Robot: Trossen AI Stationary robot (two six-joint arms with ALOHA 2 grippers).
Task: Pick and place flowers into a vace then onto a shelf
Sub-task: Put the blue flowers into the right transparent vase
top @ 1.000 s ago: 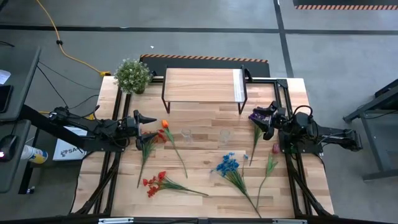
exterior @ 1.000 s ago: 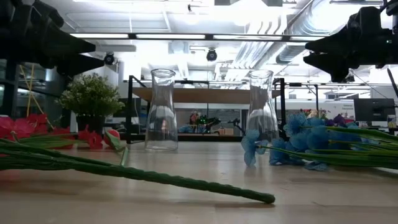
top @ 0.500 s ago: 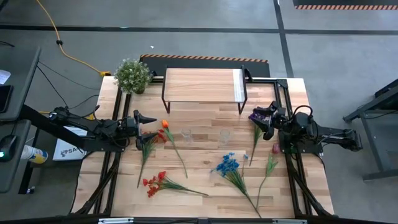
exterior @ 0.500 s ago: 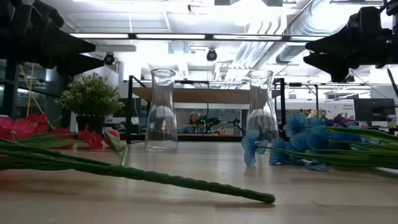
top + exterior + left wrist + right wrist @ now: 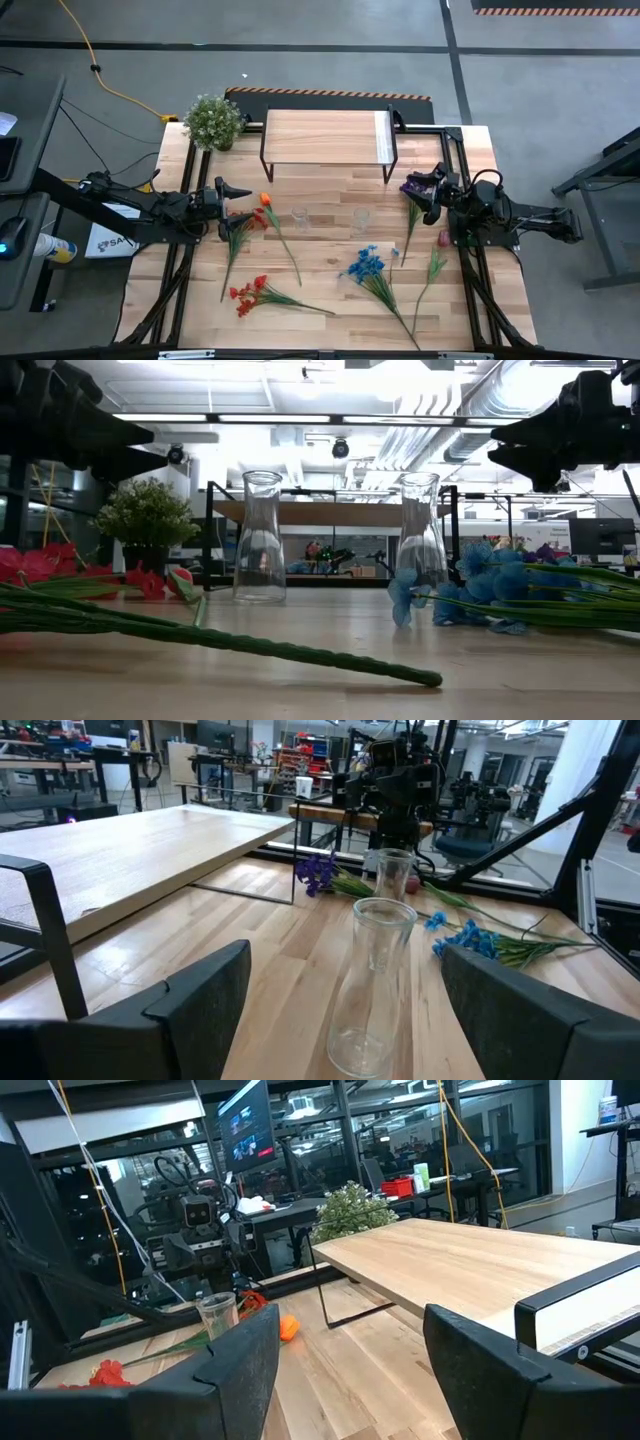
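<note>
Left pincer (image 5: pixel 243 197) spread wide, empty, over red flowers (image 5: pixel 250 293) at the worktop (image 5: pixel 330 300) edge. 2 glass vases (image 5: pixel 300 218) mid-worktop. Shelf (image 5: pixel 325 136) behind. Blue, purple stems beside right pincer (image 5: pixel 421 192), parted, empty.

Bright, even overhead light — soft shadows, ceiling glare, near stem blurred low

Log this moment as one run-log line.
left gripper: open, empty, near orange flower | right gripper: open, empty, over purple flower | vases: empty | shelf: bare
</note>
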